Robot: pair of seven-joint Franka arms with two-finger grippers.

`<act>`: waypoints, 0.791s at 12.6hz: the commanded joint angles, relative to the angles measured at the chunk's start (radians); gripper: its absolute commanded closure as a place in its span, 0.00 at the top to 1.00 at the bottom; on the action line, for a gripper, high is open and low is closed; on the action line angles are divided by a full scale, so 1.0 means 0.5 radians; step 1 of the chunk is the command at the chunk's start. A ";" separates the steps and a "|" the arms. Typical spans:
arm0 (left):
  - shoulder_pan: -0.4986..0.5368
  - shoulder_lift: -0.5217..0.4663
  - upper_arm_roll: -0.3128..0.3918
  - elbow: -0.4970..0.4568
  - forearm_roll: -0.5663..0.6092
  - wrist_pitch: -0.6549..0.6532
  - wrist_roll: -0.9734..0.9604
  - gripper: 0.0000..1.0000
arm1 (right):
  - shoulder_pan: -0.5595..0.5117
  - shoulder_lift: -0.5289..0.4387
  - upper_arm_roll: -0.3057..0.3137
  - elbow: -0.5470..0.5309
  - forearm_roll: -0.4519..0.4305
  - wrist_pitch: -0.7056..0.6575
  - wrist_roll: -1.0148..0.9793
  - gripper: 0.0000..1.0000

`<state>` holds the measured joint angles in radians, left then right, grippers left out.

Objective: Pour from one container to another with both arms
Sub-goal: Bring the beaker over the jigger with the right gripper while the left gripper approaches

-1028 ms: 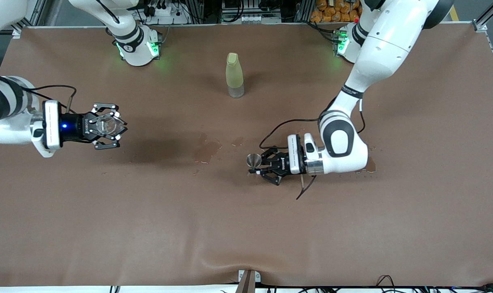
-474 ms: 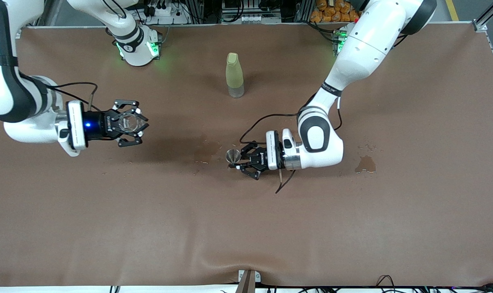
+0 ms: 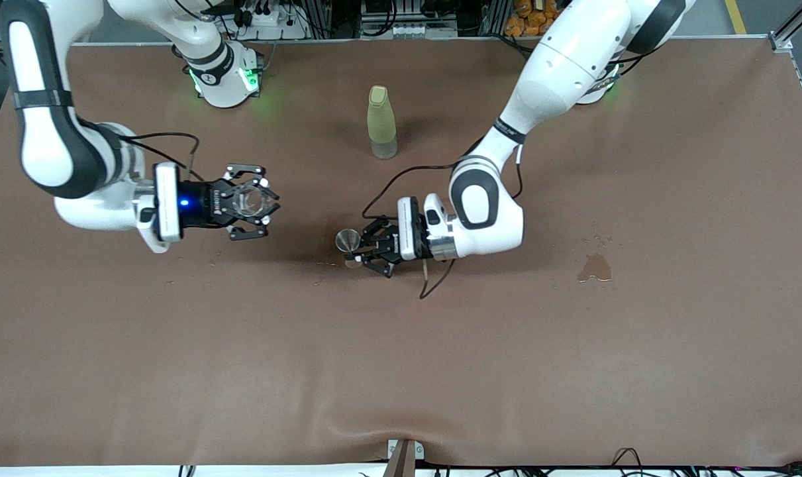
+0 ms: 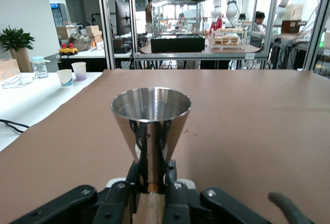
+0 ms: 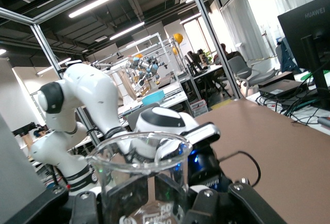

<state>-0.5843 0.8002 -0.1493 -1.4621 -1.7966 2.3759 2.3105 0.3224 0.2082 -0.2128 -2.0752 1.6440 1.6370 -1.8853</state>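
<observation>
Right tool (image 5: 147, 206): black, foreground, closed on glass cup (image 5: 139, 175). Cup: clear, upright, round rim with pouring lip, held off tabletop (image 5: 289, 146). Left arm (image 5: 77, 108): white, black joint bands, seen past cup rim; its wrist (image 5: 170, 126) partly hidden by glass, blue light beside it. Black cable (image 5: 242, 162) loops over brown tabletop. Metal frame, ceiling lights, monitor in background.

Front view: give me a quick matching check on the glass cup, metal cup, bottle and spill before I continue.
Things:
1. glass cup
2. metal cup
3. yellow-green bottle
4. dark wet patch

States:
A. standing upright on the table, held by nothing
B. gripped in the right end effector
C. on the table surface toward the left arm's end
D. gripped in the left end effector

Pairs: 1-B, 2-D, 3-A, 4-C
</observation>
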 commanded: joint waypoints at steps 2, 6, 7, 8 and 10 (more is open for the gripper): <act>-0.104 0.053 0.032 0.123 -0.058 0.114 -0.077 0.00 | 0.146 -0.079 -0.007 -0.160 0.206 0.119 -0.135 0.00; -0.160 0.047 0.032 0.129 -0.058 0.200 -0.077 0.00 | 0.180 -0.064 0.149 -0.215 0.430 0.287 -0.285 0.00; -0.160 0.047 0.029 0.129 -0.061 0.203 -0.077 0.00 | 0.193 -0.061 0.186 -0.230 0.482 0.336 -0.322 0.00; -0.160 0.047 0.029 0.129 -0.061 0.206 -0.083 0.00 | 0.193 -0.058 0.229 -0.234 0.540 0.370 -0.356 0.00; -0.160 0.047 0.029 0.126 -0.064 0.209 -0.089 0.00 | 0.196 -0.055 0.293 -0.249 0.599 0.429 -0.374 0.00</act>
<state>-0.6488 0.8115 -0.1462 -1.4268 -1.7981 2.4619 2.2761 0.4160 0.2081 -0.0892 -2.1672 1.8940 1.8223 -2.0460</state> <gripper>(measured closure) 0.789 0.859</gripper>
